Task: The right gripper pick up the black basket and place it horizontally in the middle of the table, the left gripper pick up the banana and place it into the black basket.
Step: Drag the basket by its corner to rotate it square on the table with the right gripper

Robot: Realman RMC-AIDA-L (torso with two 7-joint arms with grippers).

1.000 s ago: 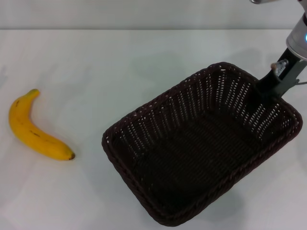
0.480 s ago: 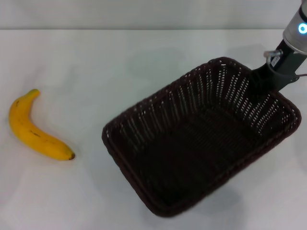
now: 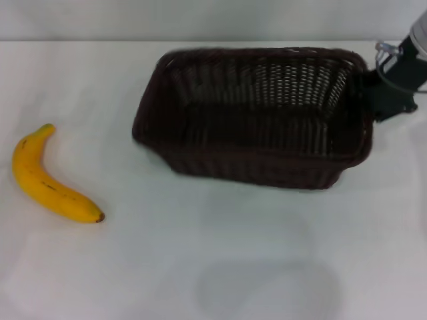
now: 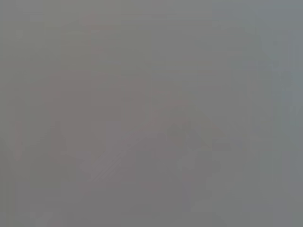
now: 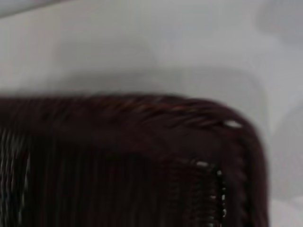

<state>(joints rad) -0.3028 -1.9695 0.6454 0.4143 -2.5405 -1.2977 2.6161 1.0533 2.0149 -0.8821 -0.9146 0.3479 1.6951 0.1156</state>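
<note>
The black basket (image 3: 257,113) is lifted off the white table (image 3: 200,267) and tilted, its long side running across the head view; its shadow lies on the table below. My right gripper (image 3: 375,93) is shut on the basket's right-hand short rim. The right wrist view shows the basket's braided rim and corner (image 5: 142,113) close up over the table. The yellow banana (image 3: 48,180) lies on the table at the far left, well apart from the basket. My left gripper is out of view; the left wrist view shows only flat grey.
A pale wall edge (image 3: 200,30) runs along the table's far side, just behind the basket.
The right gripper has lifted the basket, swung it from a diagonal lie to a crosswise one, and carried it toward the table's far side. The banana has not moved.
</note>
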